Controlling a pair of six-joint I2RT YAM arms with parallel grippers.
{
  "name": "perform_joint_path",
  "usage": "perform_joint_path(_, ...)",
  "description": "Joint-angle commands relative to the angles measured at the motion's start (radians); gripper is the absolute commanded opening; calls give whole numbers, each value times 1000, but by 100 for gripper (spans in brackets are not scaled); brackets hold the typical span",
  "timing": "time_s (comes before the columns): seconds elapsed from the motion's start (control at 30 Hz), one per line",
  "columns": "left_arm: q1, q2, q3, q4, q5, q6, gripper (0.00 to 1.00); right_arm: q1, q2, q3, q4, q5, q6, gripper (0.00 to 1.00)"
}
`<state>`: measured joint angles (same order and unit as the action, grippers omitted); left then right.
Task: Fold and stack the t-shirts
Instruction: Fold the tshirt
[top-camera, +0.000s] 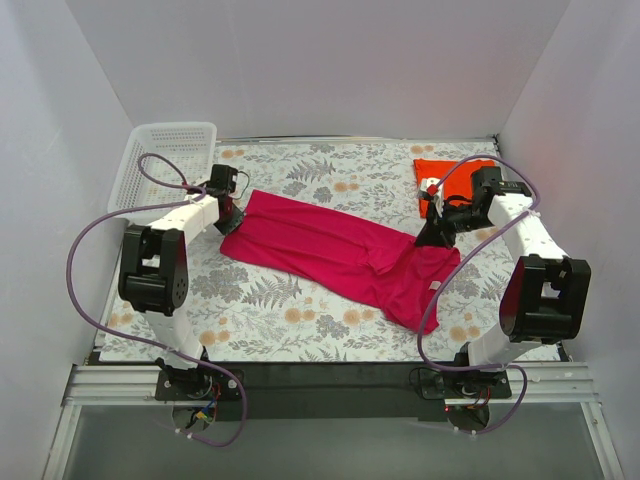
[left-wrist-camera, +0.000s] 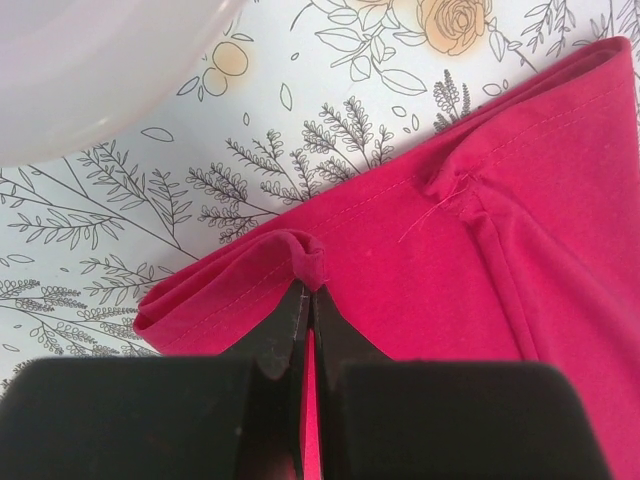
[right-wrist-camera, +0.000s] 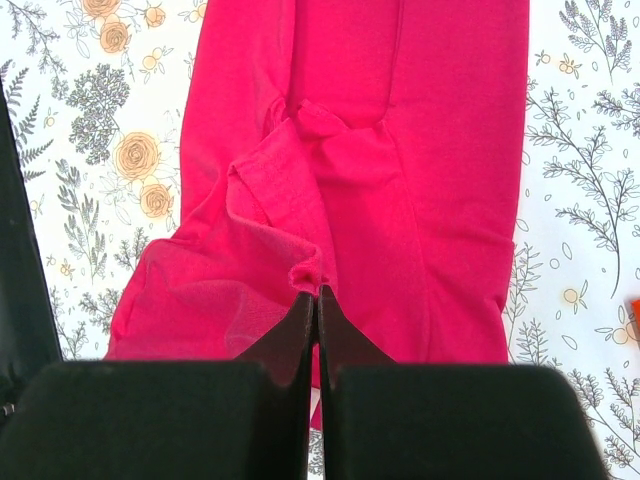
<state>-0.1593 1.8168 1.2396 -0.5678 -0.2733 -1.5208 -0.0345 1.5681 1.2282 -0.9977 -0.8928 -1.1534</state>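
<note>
My left claw (left-wrist-camera: 308, 290) and right claw (right-wrist-camera: 316, 295) each pinch the pink shirt (top-camera: 330, 250); its white tag (top-camera: 436, 287) is unreadable.

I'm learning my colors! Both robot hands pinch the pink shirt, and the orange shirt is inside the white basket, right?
No: the left gripper and right gripper pinch the pink shirt, but the orange shirt lies on the table, far right, outside the white basket. The top view shows it.

Overhead view from behind, 2 wrist close-ups, shared pink shirt (top-camera: 330, 250)
</note>
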Motion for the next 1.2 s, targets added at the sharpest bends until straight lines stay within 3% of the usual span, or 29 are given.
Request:
perform_joint_path(0.0,0,-2,29,0,-17,19,0,-1,7,10,4,-24,3,1)
perform_joint_path(0.1,0,-10,27,-3,-18,27,5,-1,7,7,4,-21,1,1)
perform_joint_path(0.23,0,-42,21,-3,-14,43,31,-1,7,5,4,-15,0,1)
perform_joint_path(0.27,0,-60,20,-3,-10,47,42,-1,7,5,4,-15,0,1)
perform_joint_path(0.33,0,-91,11,2,3,60,50,-1,10,8,4,-14,0,1)
perform_joint_path(0.53,0,-152,-17,35,100,125,56,-1,18,27,7,0,11,1)
perform_joint_path(0.77,0,-371,-162,181,353,290,67,-1,41,80,8,28,53,1)
perform_joint_path(0.97,0,-502,-392,215,405,245,68,-1,84,131,5,48,84,1)
perform_joint_path(1.17,0,-528,-471,230,370,149,65,12,128,158,8,83,106,1)
